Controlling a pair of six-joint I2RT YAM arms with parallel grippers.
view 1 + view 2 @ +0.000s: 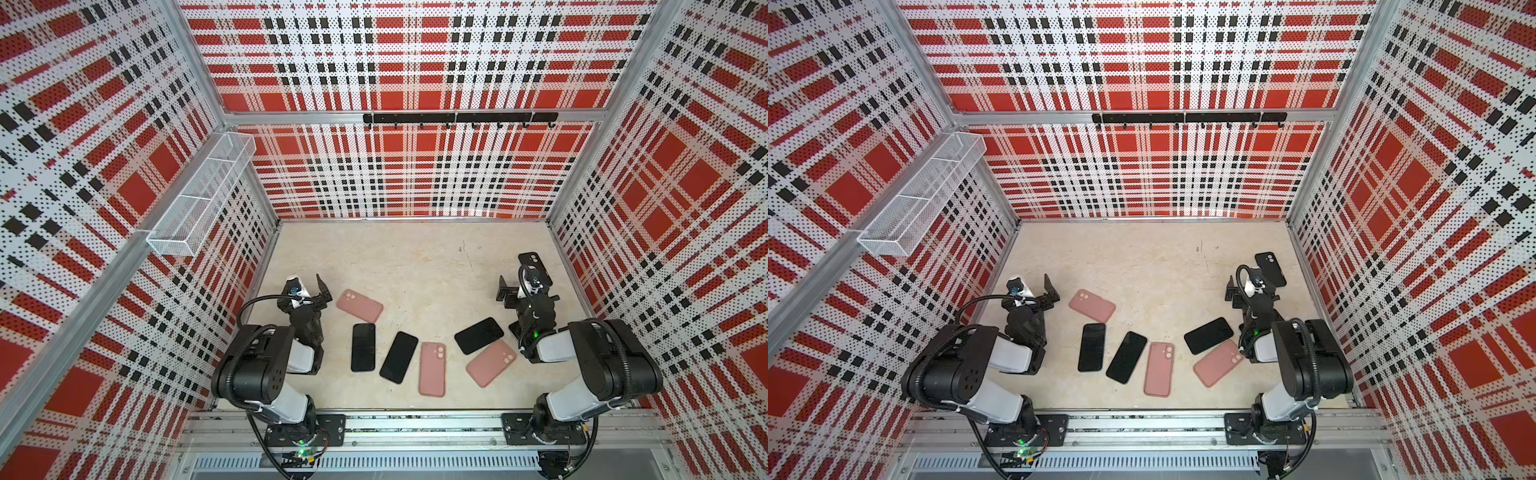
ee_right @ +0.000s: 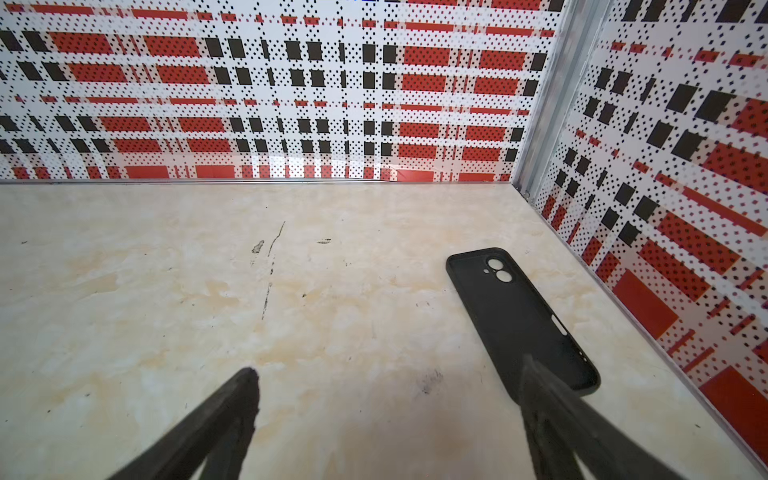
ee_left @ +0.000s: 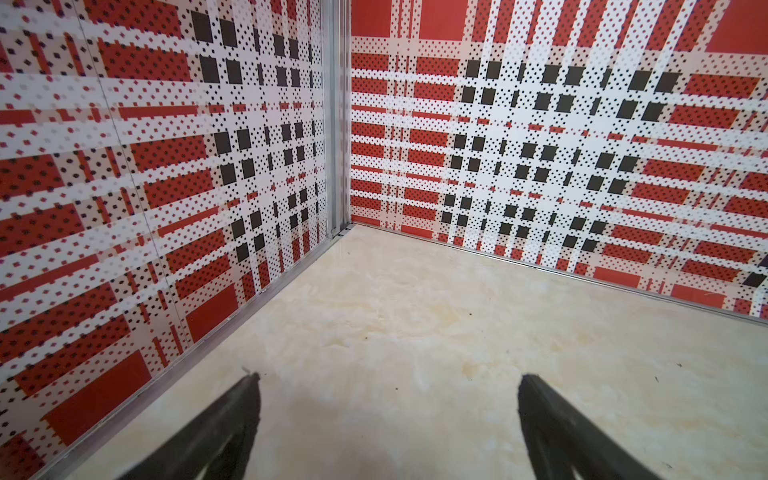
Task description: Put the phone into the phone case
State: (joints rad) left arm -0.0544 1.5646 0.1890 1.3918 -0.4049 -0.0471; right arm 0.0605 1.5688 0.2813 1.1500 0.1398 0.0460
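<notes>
Your left gripper [image 3: 388, 376] stands wide open and empty above the beige marbled tabletop [image 3: 415, 291], near the plaid left wall [image 3: 124, 208]. Your right gripper [image 2: 386, 370] is equally spread, holding nothing. In its wrist view one finger crosses in front of the empty black rubbery phone case [image 2: 519, 316] by the plaid right wall [image 2: 665, 208]. A flat black rectangular phone [image 1: 363, 347] lies mid-table beside a second black phone [image 1: 398, 357], near a pink rubbery phone case [image 1: 359, 305].

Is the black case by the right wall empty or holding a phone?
Empty. The case lies open side up; bare inside and camera holes show.

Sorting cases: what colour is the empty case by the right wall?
Black empty phone case, clearest in the right wrist view.
</notes>
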